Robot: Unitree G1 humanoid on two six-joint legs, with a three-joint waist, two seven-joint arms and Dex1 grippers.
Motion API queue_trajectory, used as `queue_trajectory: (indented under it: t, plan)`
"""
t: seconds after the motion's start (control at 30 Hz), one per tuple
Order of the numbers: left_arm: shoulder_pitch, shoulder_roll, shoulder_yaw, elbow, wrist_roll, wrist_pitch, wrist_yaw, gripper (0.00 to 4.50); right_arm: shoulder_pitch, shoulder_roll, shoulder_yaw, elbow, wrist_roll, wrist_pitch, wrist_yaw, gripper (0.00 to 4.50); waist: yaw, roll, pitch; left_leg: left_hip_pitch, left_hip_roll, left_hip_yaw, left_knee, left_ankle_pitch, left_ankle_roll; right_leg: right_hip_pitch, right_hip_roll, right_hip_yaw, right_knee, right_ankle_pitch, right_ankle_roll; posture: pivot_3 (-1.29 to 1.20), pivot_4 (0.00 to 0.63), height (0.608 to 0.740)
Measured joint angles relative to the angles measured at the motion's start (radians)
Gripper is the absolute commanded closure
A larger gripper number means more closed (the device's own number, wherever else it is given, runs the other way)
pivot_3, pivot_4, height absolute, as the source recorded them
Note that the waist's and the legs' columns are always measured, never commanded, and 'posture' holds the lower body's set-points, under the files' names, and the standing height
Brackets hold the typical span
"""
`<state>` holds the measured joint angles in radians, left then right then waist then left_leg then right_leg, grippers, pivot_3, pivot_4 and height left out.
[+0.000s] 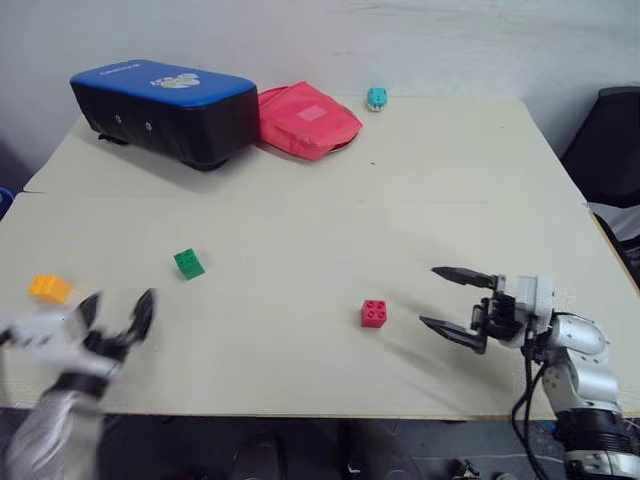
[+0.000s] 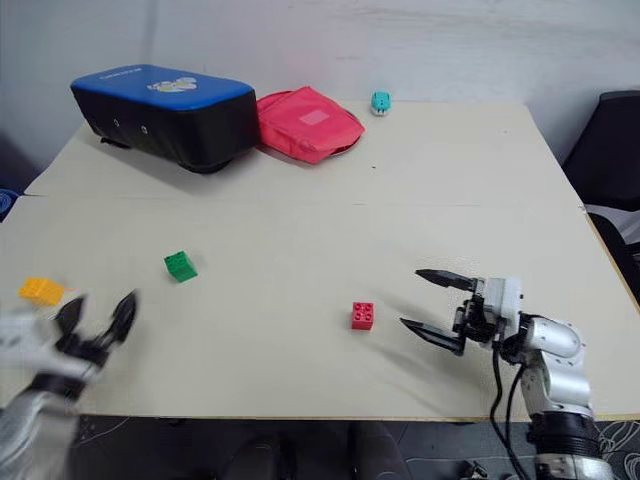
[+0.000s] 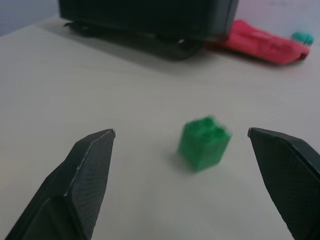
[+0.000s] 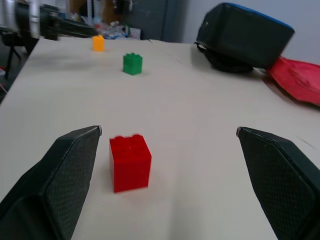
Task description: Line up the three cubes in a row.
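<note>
Three cubes lie apart on the cream table (image 1: 300,200). The red cube (image 1: 375,313) sits near the front middle, the green cube (image 1: 188,263) left of centre, and the orange-yellow cube (image 1: 49,289) by the left edge. My right gripper (image 1: 427,296) hangs open just right of the red cube, fingers pointing left at it and holding nothing. In the right wrist view the red cube (image 4: 130,162) stands close to one finger. My left gripper (image 1: 122,300) is open near the front left, between the orange-yellow and green cubes. The green cube (image 3: 204,143) lies ahead of its fingers, untouched.
A blue-topped black case (image 1: 165,105) and a red fabric pouch (image 1: 305,120) lie at the back left. A small teal toy (image 1: 376,97) sits at the back edge. A black chair (image 1: 610,150) stands beyond the table's right side.
</note>
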<state>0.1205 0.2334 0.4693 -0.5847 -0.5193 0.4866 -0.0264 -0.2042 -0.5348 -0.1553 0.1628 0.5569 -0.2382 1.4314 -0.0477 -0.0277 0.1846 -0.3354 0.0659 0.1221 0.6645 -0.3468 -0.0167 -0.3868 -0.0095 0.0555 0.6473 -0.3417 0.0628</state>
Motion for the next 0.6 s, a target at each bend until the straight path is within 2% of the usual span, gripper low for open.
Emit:
queue_trajectory:
  t: [0.1,0.23,0.37,0.6]
  plan:
    - [-0.141,-0.043,-0.066,0.019,0.087,0.123,0.185,0.0,-0.007,0.005,0.01,-0.008,0.0,0.003,-0.008,0.05,-0.006,0.0,0.0,-0.002,0.001,0.001,0.0,0.001,-0.002,-0.004,0.002,0.001,0.0,0.0,0.0,0.0,0.15,0.74]
    - [-0.294,-0.05,-0.092,0.127,0.176,0.201,0.31,0.0,-0.009,0.006,0.037,-0.036,0.0,0.019,-0.01,0.05,-0.003,0.0,0.0,-0.002,0.0,0.002,0.001,0.005,-0.004,-0.006,0.001,0.002,0.006,-0.001,-0.001,0.0,0.15,0.74]
    - [-0.367,-0.07,-0.108,0.201,0.209,0.222,0.335,0.0,-0.01,0.005,0.041,-0.044,-0.002,0.022,-0.012,0.05,0.001,0.0,0.0,-0.001,0.0,0.002,0.001,0.005,-0.003,-0.005,0.001,0.002,0.007,-0.001,-0.001,0.0,0.15,0.74]
    - [-0.377,-0.108,-0.143,0.237,0.247,0.256,0.349,0.0,-0.021,-0.002,0.041,-0.024,-0.02,0.007,-0.013,0.05,0.009,0.0,0.0,-0.001,0.0,0.002,0.001,0.006,-0.004,-0.006,0.001,0.002,0.007,-0.001,-0.001,0.0,0.15,0.74]
